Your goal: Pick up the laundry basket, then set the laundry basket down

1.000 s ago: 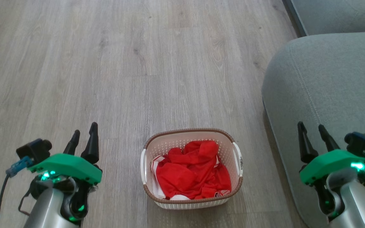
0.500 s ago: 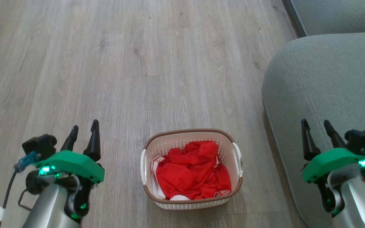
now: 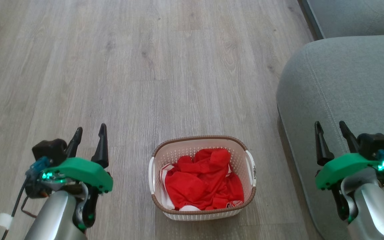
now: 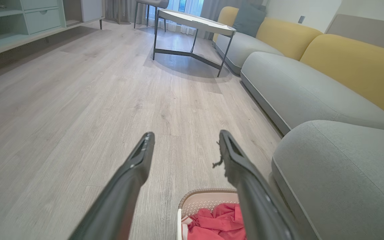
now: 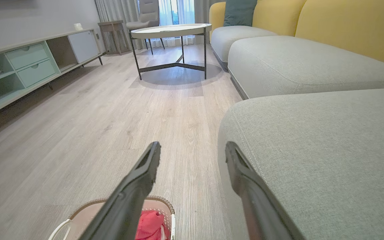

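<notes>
While both my arms hang low at either side of me, my left gripper (image 3: 91,127) has its two dark fingers spread apart with nothing between them. My right gripper (image 3: 329,123) is parted in the same way and just as empty.

Between the two, and a little nearer to me than the fingertips, the basket (image 3: 178,151) stands upright on the floor (image 3: 145,66). It is well apart from both grippers and touches neither. Red clothes (image 3: 202,183) lie crumpled inside it, filling most of the bottom, with a bit of white cloth showing at their left edge.

Seen from my head, my right gripper shows against the grey seat of the sofa (image 3: 345,83). The rounded end of that sofa stands near the basket's right side, with a strip of bare floor between them.

Beyond my fingertips the pale wood planks run on with nothing lying on them. Farther off, the sofa stretches away along my right, its backrests yellow. A round table (image 5: 172,30) on thin dark legs stands on the floor just beside it.

Along the left wall runs a low pale green cabinet (image 5: 28,63) with drawers and open shelves. At the far end of the sofa a teal cushion (image 5: 238,11) leans against a yellow backrest.
</notes>
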You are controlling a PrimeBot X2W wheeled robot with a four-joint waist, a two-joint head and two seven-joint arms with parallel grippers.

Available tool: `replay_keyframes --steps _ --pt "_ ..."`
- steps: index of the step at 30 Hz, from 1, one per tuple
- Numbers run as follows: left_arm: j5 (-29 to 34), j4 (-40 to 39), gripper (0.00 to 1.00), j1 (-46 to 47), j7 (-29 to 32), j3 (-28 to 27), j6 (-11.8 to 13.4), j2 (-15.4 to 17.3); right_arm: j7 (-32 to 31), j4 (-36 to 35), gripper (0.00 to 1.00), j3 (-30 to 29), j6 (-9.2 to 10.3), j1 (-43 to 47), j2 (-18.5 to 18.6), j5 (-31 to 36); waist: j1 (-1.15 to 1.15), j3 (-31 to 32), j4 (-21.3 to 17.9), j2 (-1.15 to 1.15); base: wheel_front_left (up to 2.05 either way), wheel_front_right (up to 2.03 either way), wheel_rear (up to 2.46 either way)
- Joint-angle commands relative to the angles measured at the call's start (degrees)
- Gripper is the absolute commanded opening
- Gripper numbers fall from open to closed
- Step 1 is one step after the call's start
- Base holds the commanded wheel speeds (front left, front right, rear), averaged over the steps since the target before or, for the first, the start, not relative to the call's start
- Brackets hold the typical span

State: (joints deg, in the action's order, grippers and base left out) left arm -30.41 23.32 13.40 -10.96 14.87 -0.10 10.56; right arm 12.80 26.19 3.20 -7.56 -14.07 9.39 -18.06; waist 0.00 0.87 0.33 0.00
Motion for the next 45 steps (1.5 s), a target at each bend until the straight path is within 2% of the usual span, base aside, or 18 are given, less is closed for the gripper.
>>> replay_keyframes --steps 1,8,32,38,45 --pt "1.2 -1.4 1.00 4.5 -0.8 -1.3 0.4 1.9 1.0 -1.4 1.00 1.2 0.07 -3.6 1.4 1.5 0.00 0.0 0.0 0.00 0.00 0.00 0.00" --pt "4.0 -1.2 1.00 5.2 -1.3 -0.4 1.1 2.5 2.1 -0.7 1.00 2.4 0.08 -4.2 1.7 2.9 0.00 -0.1 0.1 0.00 0.00 0.00 0.00" --pt "3.3 -1.9 1.00 5.1 -0.9 0.5 2.0 2.9 2.2 -0.7 1.00 3.5 0.08 -3.6 2.1 0.1 0.00 -0.8 0.0 0.00 0.00 0.00 0.00" --pt "3.8 -2.8 1.00 6.0 -1.6 0.9 2.1 2.8 2.2 -1.0 1.00 3.5 0.08 -4.2 2.0 0.1 0.00 -3.0 0.1 0.00 0.00 0.00 0.00" --pt "4.2 -2.1 1.00 9.0 -2.7 1.1 1.3 2.5 2.2 -1.0 1.00 3.1 0.08 -6.3 1.1 1.5 0.00 -8.8 0.2 0.00 0.00 0.00 0.00"
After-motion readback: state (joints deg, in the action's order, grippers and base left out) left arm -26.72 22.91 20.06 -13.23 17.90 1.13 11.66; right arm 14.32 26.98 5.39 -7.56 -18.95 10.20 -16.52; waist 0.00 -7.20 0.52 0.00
